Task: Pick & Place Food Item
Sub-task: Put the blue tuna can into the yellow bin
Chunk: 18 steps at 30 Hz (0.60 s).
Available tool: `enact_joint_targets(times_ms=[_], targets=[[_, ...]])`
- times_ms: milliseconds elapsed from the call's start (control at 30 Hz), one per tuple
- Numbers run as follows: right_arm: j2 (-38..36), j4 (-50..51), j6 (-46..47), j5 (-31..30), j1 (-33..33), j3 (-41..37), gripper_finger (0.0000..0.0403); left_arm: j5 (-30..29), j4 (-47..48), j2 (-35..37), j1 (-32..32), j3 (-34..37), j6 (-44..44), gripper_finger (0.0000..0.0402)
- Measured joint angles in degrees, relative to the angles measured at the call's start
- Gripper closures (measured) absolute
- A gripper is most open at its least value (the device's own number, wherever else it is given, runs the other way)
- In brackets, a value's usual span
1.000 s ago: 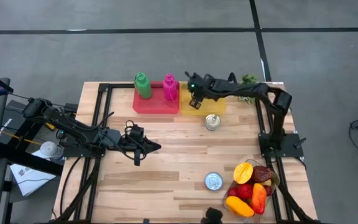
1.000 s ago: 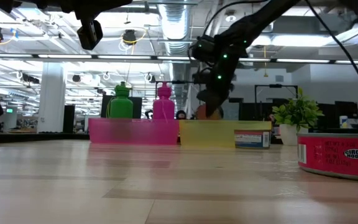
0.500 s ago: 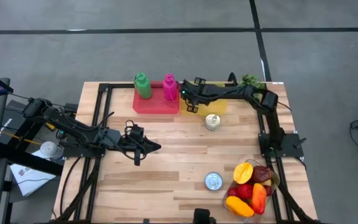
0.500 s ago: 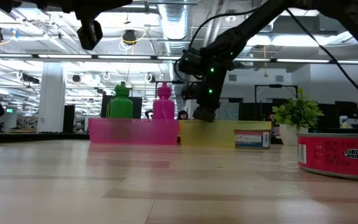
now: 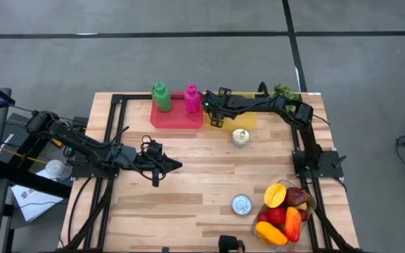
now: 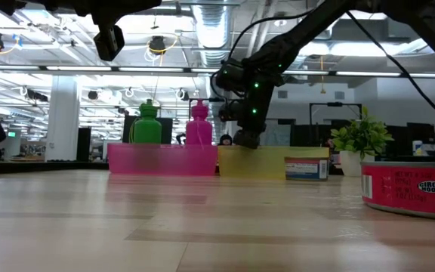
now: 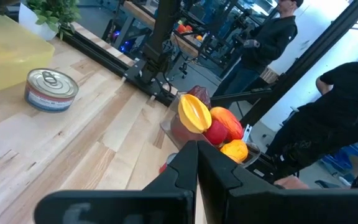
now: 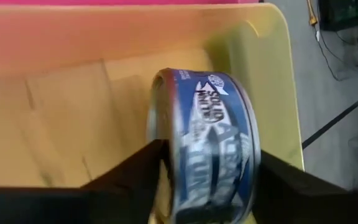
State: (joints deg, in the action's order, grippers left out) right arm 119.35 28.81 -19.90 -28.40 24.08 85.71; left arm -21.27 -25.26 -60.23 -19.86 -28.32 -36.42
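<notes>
We see a round, flat tin can [image 8: 207,146] with a shiny blue label and white letters. It stands on its edge, squeezed between the two dark fingers of the right gripper [image 5: 213,112], right over the see-through yellow plastic bin [image 5: 246,117] at the far side of the wooden table [image 5: 195,190]. The left gripper [image 5: 169,167] waits high over the table's left half with its fingers pressed together. A pink bin [image 5: 174,117] sits just beside the yellow one.
</notes>
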Motion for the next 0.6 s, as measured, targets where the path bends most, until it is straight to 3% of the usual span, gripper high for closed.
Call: enact_joint_targets(times_ms=[100,200,467,600], targets=[[-0.1,0.0,1.3,0.0,0.0,0.0,0.0149,0.0,0.0,0.0,0.0,0.0,0.0,0.0401],[-0.1,0.0,2.8,0.0,0.0,0.0,0.0122,-0.2,0.0,0.0,0.0,0.0,0.1,0.0402],[-0.2,7.0,3.6,8.7,-0.8,4.7,0.0113,-0.2,0.0,0.0,0.0,0.0,0.1,0.0401],[-0.1,11.3,4.0,10.0,-1.7,9.4,0.0112,-0.2,0.0,0.0,0.0,0.0,0.2,0.0401]])
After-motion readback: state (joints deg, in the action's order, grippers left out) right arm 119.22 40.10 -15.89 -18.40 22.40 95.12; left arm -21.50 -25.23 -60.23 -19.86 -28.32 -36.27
